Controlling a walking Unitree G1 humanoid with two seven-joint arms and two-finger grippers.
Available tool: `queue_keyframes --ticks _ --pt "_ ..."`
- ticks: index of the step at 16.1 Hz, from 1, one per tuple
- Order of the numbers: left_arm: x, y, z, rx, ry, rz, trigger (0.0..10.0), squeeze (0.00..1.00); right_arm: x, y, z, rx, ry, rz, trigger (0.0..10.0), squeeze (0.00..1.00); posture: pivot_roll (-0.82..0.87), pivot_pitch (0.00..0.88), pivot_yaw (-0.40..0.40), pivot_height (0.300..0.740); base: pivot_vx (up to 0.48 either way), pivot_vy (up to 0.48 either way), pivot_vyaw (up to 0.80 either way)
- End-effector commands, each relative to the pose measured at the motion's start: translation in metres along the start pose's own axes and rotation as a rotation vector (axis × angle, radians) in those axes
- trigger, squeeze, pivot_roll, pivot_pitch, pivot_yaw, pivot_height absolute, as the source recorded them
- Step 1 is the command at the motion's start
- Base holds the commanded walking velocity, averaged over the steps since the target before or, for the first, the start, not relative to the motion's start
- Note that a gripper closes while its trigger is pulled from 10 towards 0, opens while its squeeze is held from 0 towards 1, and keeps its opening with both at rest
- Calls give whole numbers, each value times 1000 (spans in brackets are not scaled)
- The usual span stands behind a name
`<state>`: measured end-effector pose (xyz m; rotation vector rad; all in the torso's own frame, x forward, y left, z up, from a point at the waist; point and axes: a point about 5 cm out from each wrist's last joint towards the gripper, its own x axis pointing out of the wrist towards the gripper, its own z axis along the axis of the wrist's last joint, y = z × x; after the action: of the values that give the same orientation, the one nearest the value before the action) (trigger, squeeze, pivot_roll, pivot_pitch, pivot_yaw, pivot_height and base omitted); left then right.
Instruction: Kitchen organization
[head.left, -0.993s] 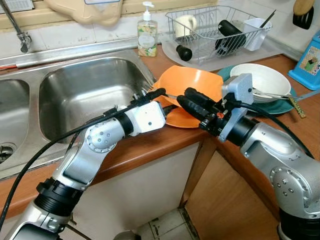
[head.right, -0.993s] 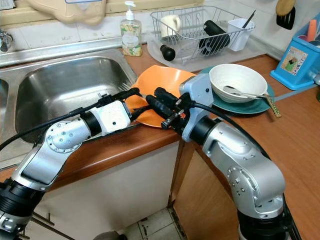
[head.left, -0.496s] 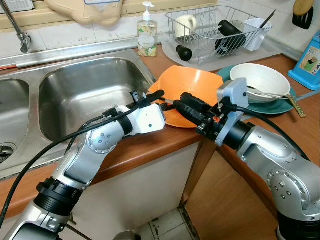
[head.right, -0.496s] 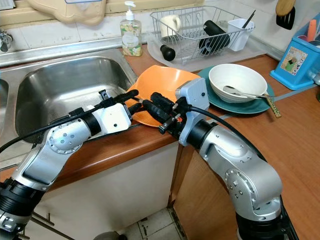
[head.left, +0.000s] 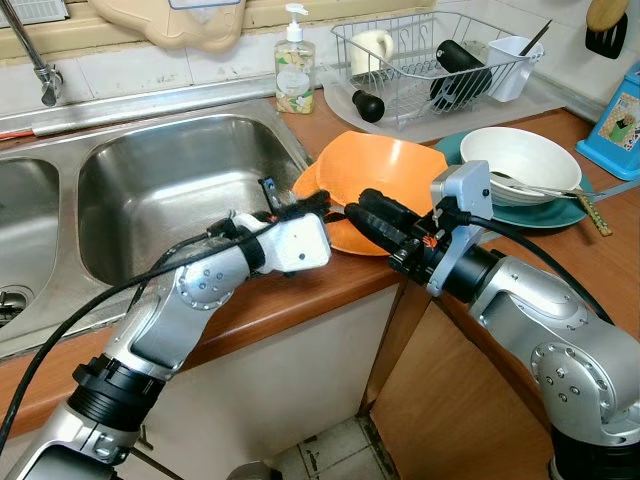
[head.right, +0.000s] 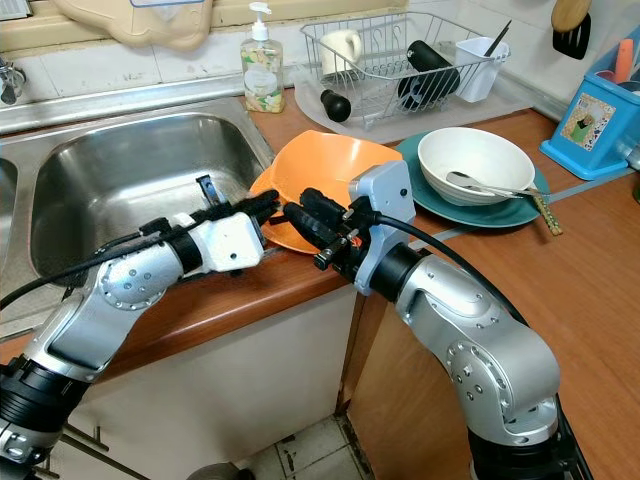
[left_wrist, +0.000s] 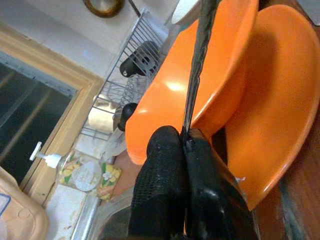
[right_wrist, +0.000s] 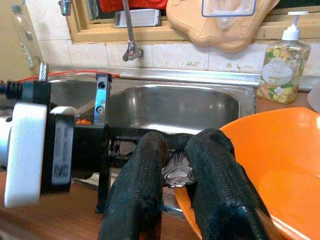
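Observation:
Two orange dishes, a bowl (head.left: 385, 170) resting on a plate (left_wrist: 272, 100), lie on the wooden counter next to the sink. In front of them my two grippers almost meet tip to tip. The left gripper (head.left: 312, 205) is shut on a thin silver utensil (left_wrist: 200, 55), seen edge on against the orange bowl. My right gripper (head.left: 362, 205) faces it from the right. Its fingers (right_wrist: 145, 165) are closed around the utensil's ornate handle end (right_wrist: 177, 172). Most of the utensil is hidden between the two grippers in the eye views.
A steel sink (head.left: 170, 180) lies left of the dishes, with a soap bottle (head.left: 294, 70) behind it. The dish rack (head.left: 430, 60) holds a mug and dark items. A white bowl (head.left: 520, 155) with a spoon sits on a teal plate. A blue box (head.left: 620, 125) stands far right.
The right gripper has barely moved, and a short stretch of the utensil's shaft still shows between the two grippers. The left wrist has dipped slightly toward the sink edge.

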<state>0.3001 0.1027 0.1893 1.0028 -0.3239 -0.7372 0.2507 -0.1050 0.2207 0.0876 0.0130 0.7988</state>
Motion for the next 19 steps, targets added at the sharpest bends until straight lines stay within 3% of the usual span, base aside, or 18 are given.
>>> queue_keyframes --ticks 1,2,3,4,5,6,7,8,13,14,15,16,17,18,19 --pt "0 5 -2 24 11 -2 0 0 0 0 4 -12 -7 -9 7333 0 -45 0 48 740 0 0 0" --pt "0 5 -2 24 12 -2 0 0 0 0 4 -12 -7 -11 7333 0 -45 0 48 740 0 0 0" --pt "0 6 -3 25 15 0 0 0 1 0 5 -15 -8 -16 10000 0 -45 0 47 740 0 0 0" --pt "0 7 -4 27 17 1 0 0 1 -1 5 -11 -10 -23 10000 0 -44 0 47 740 0 0 0" --pt "-1 9 -5 37 26 6 0 0 2 -3 7 12 -29 -36 10000 1000 -43 0 47 740 0 0 0" --pt "-2 11 -7 42 34 12 0 0 2 -4 8 13 -39 -44 10000 1000 -43 0 48 740 0 0 0" --pt "-3 16 -11 37 51 29 0 0 2 -6 10 1 -48 -61 10000 729 -43 0 48 740 0 0 0" --pt "-5 20 -15 39 68 37 0 0 2 -7 10 -7 -46 -67 10000 0 -43 0 48 740 0 0 0" --pt "-17 49 -53 85 243 70 0 0 1 -4 6 -44 -11 -36 10000 0 -42 0 46 740 0 0 0" --pt "-18 53 -60 89 278 67 392 0 2 -2 5 -49 0 -22 10000 0 -41 0 44 740 0 0 0" --pt "-18 61 -79 92 365 61 1765 0 3 2 2 -65 26 12 10000 0 -40 0 44 740 0 0 0" --pt "-18 62 -87 91 408 59 2157 0 3 3 1 -70 36 25 10000 0 -40 0 44 740 0 0 0" --pt "-18 63 -95 59 452 59 4431 0 3 5 -1 -76 46 37 10000 0 -40 0 43 740 0 0 0" --pt "-19 57 -108 20 532 7 10000 0 3 6 -4 -89 71 51 10000 0 -40 0 42 740 0 0 0" --pt "-19 53 -116 5 576 -26 10000 0 3 7 -7 -97 87 55 10000 0 -41 0 43 740 0 0 0"
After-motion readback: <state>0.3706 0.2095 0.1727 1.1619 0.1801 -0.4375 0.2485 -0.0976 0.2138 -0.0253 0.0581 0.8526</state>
